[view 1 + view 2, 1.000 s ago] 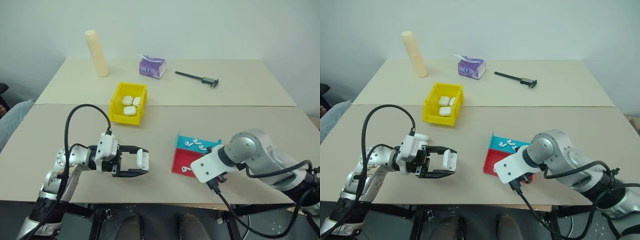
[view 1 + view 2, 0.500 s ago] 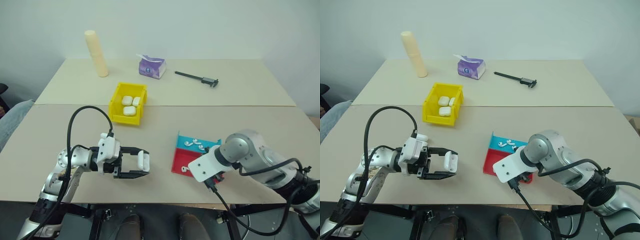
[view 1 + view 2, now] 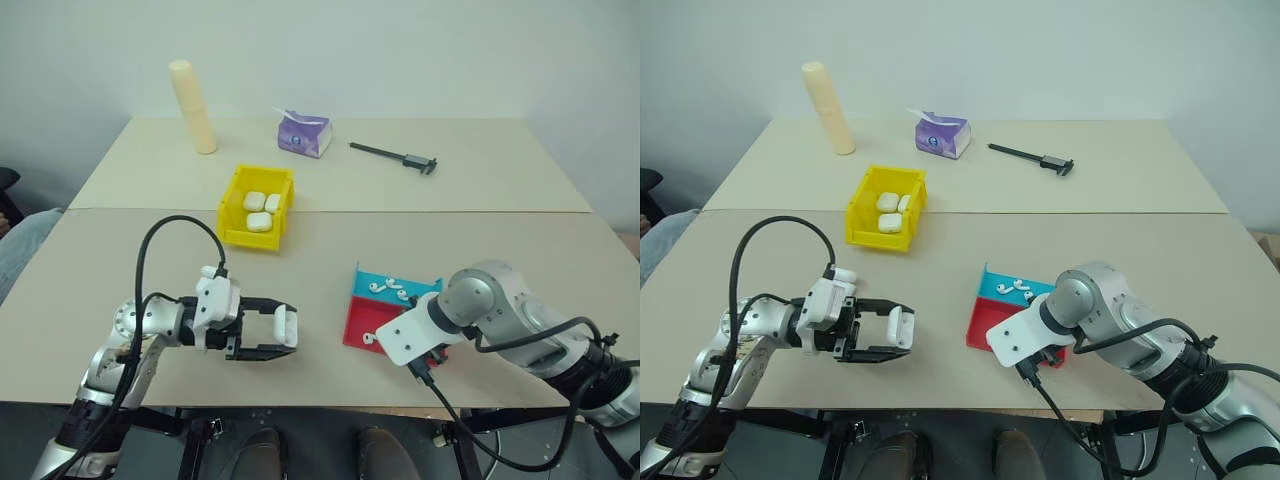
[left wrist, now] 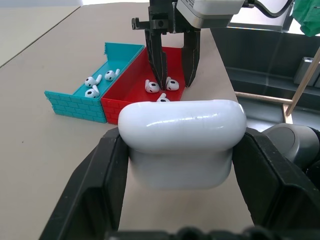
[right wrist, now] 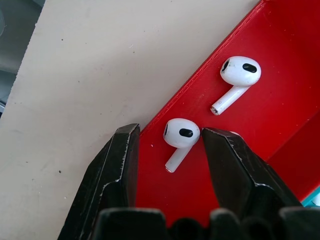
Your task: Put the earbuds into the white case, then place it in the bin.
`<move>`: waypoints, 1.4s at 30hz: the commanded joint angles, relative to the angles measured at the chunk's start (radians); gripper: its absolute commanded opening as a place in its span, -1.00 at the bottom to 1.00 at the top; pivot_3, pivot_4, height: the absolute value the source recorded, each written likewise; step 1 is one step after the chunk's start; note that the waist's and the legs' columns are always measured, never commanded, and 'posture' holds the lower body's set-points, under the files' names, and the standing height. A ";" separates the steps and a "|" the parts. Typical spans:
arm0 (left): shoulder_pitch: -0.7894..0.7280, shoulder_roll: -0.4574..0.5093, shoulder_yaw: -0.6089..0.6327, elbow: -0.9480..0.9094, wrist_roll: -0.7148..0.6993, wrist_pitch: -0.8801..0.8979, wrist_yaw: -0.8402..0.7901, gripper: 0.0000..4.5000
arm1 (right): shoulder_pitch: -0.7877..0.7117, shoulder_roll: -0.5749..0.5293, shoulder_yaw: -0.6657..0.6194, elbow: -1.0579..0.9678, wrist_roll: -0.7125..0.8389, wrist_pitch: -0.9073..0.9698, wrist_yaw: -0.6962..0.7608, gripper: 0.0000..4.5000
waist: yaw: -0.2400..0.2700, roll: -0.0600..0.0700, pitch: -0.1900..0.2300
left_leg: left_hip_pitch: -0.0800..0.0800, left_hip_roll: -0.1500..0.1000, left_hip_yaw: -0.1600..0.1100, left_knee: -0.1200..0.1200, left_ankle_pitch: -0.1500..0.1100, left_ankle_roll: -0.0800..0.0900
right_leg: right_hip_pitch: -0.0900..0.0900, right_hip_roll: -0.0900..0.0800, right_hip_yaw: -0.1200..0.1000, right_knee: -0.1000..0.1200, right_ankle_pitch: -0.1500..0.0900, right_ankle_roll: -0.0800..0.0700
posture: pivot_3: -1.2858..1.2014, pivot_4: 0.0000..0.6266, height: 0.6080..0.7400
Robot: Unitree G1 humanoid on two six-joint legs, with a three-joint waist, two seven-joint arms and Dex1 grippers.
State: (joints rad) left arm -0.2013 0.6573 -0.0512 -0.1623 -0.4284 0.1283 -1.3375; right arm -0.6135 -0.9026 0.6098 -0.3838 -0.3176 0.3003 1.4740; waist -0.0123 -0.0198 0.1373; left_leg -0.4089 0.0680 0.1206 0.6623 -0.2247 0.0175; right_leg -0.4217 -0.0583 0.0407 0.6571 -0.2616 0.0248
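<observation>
My left gripper (image 4: 182,150) is shut on the white case (image 4: 182,127) and holds it level just above the table, left of the tray. The case's lid looks open. My right gripper (image 5: 171,133) points down into the red half of the tray (image 3: 362,318). Its fingers stand open on either side of one earbud (image 5: 181,135) lying on the tray floor, and another earbud (image 5: 240,72) lies beside it. More earbuds (image 4: 95,82) lie in the teal half. The yellow bin (image 3: 232,200) stands further back on the left and holds three white cases (image 3: 259,222).
At the back of the table stand a cream cylinder (image 3: 195,108) and a purple tissue pack (image 3: 304,134), and a black caliper (image 3: 395,155) lies there. Part of a person in blue-grey cloth (image 3: 22,245) shows at the left edge. The tray sits near the table's front edge.
</observation>
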 commanded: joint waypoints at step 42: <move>-0.003 0.033 -0.019 -0.025 0.006 -0.028 0.016 0.24 | -0.023 0.027 -0.034 -0.011 -0.018 0.009 0.011 -0.61 | 0.000 0.000 0.000 | 0.000 0.000 0.000 0.000 0.000 0.000 | 0.000 0.000 0.000 0.000 0.000 0.000 | 0.03 -0.52 1.00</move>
State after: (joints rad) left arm -0.1982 0.6857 -0.0693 -0.1622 -0.4203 0.1120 -1.3239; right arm -0.6283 -0.8762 0.6046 -0.3818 -0.3320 0.3165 1.4880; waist -0.0121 -0.0198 0.1373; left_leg -0.4090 0.0680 0.1208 0.6623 -0.2248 0.0175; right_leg -0.4218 -0.0583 0.0405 0.6569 -0.2617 0.0246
